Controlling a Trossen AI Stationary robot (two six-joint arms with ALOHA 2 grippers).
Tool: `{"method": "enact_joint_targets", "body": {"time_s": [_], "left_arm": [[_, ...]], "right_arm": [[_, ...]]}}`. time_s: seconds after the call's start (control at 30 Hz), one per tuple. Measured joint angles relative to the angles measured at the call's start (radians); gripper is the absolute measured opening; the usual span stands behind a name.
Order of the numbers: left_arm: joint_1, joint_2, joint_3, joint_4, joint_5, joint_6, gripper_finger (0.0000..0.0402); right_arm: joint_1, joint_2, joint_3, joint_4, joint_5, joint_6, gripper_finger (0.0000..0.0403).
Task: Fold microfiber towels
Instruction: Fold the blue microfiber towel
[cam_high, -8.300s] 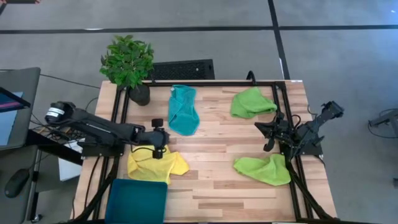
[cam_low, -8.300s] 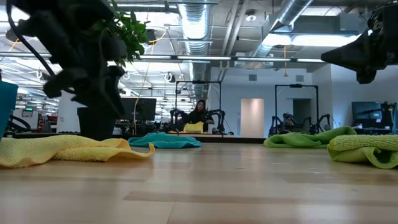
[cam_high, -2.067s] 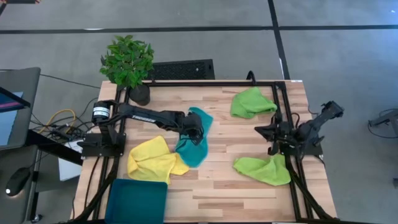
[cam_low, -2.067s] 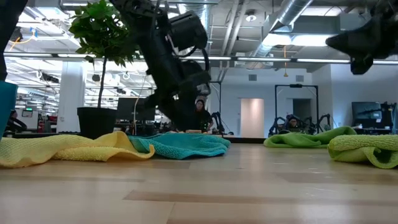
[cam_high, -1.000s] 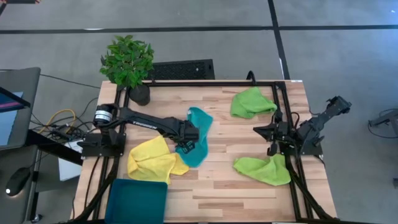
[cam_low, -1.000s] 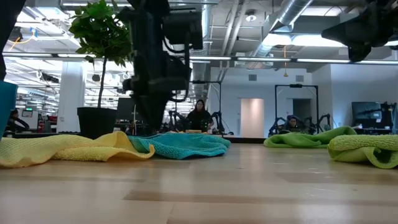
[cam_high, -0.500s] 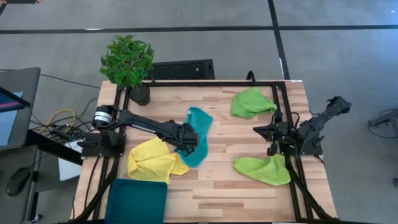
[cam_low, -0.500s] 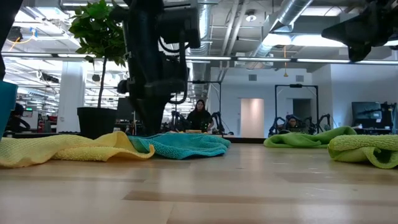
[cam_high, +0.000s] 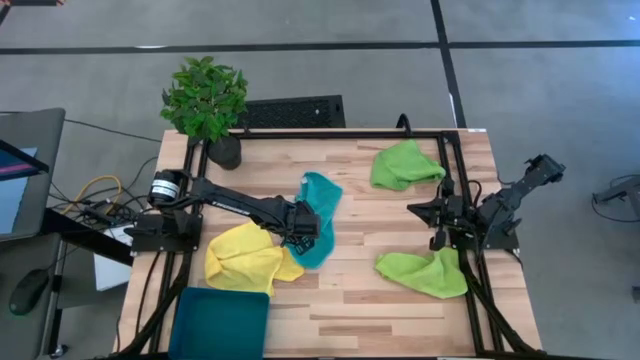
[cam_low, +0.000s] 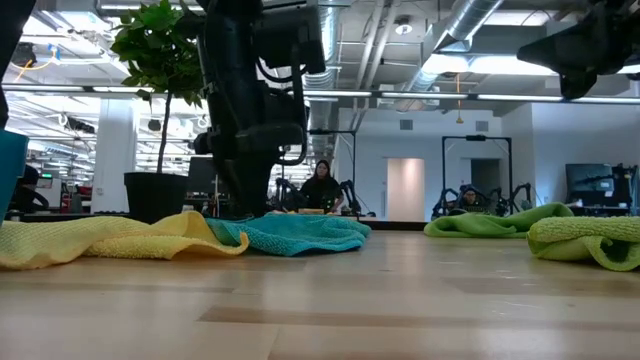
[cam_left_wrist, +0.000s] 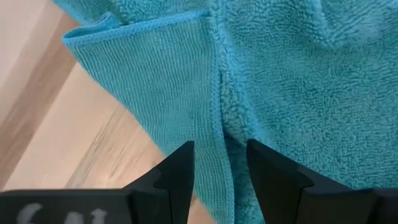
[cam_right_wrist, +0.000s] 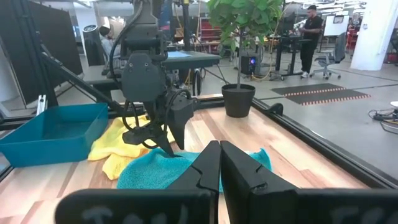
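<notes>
The teal towel (cam_high: 322, 200) lies crumpled on the table left of centre, one flap (cam_left_wrist: 149, 81) folded over its fluffy side. My left gripper (cam_high: 303, 232) points steeply down at the towel's near part, open. Its two fingers (cam_left_wrist: 180, 177) stand on either side of the flap's hemmed edge (cam_left_wrist: 214, 99). The yellow towel (cam_high: 245, 255) lies bunched beside it, toward the left. Two lime green towels lie crumpled at the far right (cam_high: 405, 165) and near right (cam_high: 425, 272). My right gripper (cam_high: 427, 215) hangs shut above the table's right side. My left gripper comes at the teal towel from above with open fingers straddling the flap's hemmed edge (cam_left_wrist: 217, 134). I cannot tell whether the fingertips touch the cloth; nothing is pinched and the towel lies flat on the table.
A dark teal tray (cam_high: 220, 322) sits at the near left corner. A potted plant (cam_high: 205, 100) stands at the far left corner. A black frame (cam_high: 330, 133) runs round the table. Bare wood lies between the teal towel and the green ones.
</notes>
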Motion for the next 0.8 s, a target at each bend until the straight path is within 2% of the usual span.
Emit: {"method": "enact_joint_targets", "body": {"time_s": [0.13,0.63,0.8], "left_arm": [[0.001,0.0,-0.014,0.0,-0.038,-0.003,0.014],[0.002,0.0,-0.052,0.083,-0.029,0.007,0.0139],[0.002,0.0,-0.052,0.084,-0.073,0.01,0.0139]], "right_arm": [[0.0,0.0,0.0,0.0,0.0,0.0,0.0036],[0.0,0.0,0.0,0.0,0.0,0.0,0.0036],[0.0,0.0,0.0,0.0,0.0,0.0,0.0036]]}}
